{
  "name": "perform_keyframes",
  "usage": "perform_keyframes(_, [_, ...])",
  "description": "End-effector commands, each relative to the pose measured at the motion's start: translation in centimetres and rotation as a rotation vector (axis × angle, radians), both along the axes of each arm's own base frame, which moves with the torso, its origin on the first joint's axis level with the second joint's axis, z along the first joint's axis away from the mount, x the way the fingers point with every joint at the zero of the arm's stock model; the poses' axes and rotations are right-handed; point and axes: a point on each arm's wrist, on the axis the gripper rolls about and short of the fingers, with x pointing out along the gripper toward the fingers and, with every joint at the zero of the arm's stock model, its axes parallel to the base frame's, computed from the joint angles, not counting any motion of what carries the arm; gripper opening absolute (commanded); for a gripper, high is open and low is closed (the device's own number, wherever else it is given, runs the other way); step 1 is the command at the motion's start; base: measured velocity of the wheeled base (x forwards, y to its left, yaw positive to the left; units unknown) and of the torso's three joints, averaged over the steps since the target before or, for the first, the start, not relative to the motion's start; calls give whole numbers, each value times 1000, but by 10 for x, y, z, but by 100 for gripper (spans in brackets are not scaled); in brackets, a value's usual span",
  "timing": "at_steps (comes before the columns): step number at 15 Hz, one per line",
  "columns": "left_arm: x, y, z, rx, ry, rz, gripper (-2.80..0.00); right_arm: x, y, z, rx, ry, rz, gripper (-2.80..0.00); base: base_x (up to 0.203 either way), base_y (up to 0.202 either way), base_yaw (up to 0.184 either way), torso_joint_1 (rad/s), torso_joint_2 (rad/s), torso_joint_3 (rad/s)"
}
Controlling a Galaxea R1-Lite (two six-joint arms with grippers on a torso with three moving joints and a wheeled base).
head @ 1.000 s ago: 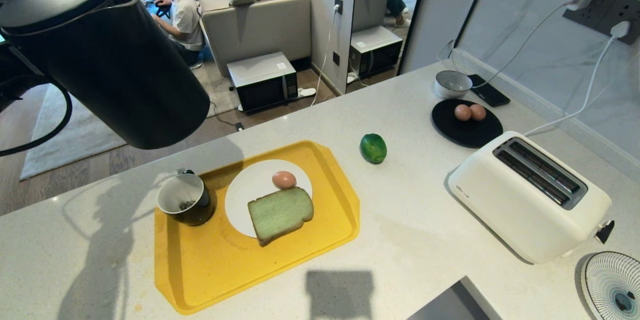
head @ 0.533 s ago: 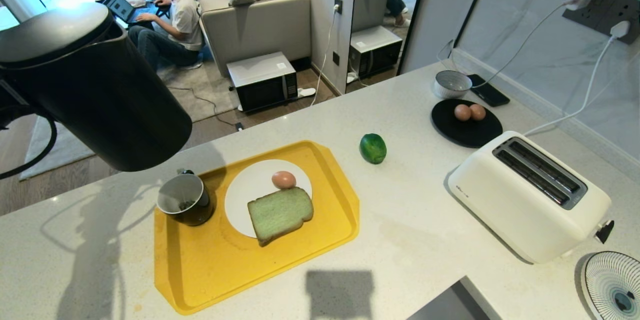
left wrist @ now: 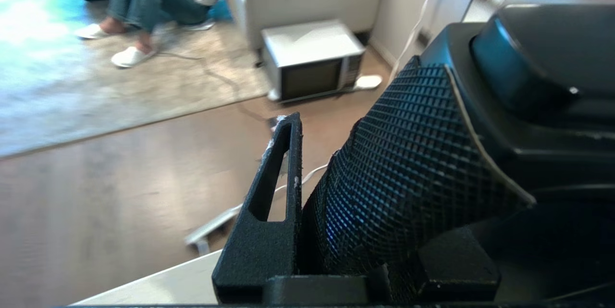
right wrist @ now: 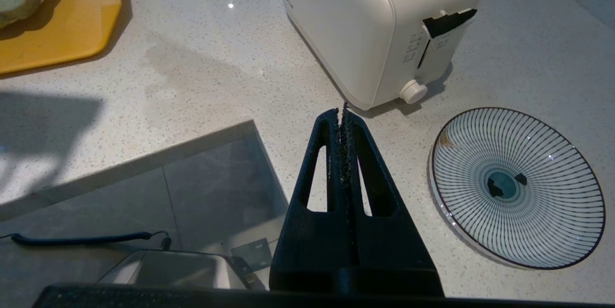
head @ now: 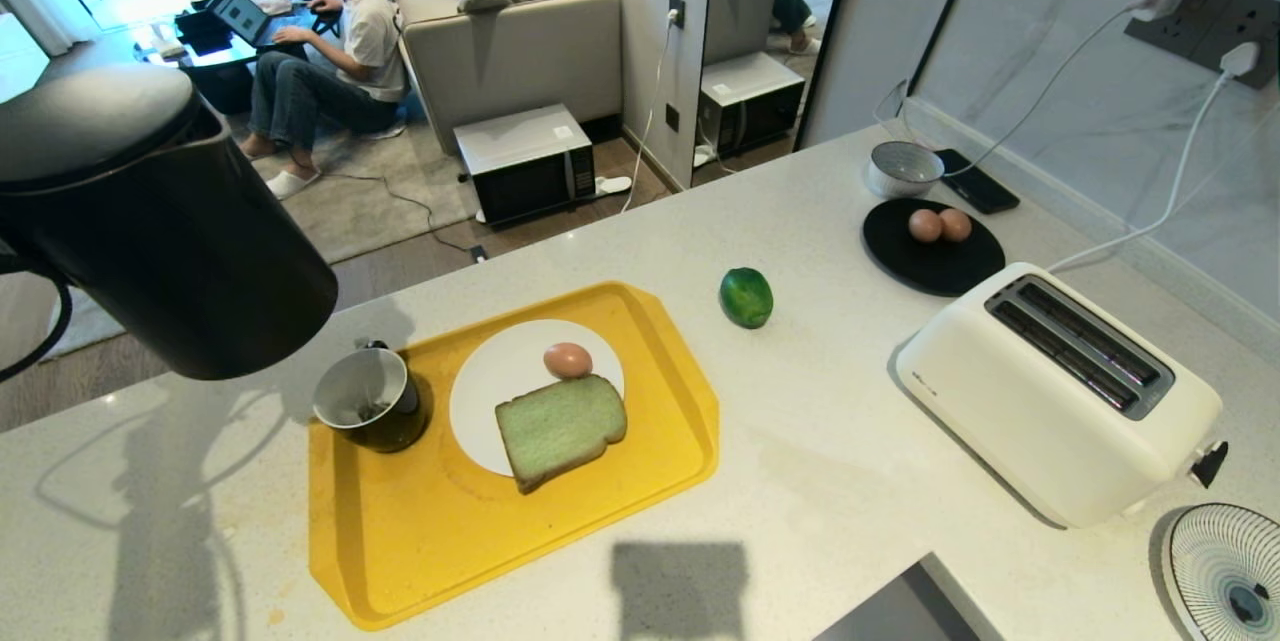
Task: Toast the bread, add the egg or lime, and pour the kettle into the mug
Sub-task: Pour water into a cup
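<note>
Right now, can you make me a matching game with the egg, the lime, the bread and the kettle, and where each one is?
Things:
1. egg
2. lime
3. bread
4. kettle

Places:
A. bare on the counter, between the yellow tray and the toaster
B. up in the air, tilted, held by the left gripper
C. hanging partly over the edge of the white plate
D. on the white plate, at its far side

Pairs: 1-D, 2-A, 3-C, 4-B

The left gripper (left wrist: 307,192) is raised at nine o'clock, clamped around a handle, while the right gripper (right wrist: 344,115) hangs parked, jaws pressed together.
</note>
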Motion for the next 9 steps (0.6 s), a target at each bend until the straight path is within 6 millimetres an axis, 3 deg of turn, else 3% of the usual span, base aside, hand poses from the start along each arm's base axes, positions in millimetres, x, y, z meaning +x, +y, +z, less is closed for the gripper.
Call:
perform_keyframes(1, [3,12,-13,54,42,30,-280,0,0,0,1,0,0,-280,0,0,0,0,0,0])
perform_keyframes(9, [14,21,-23,216,83,65,-280,0,0,0,1,1,0,-280,0,0,0,0,0,0])
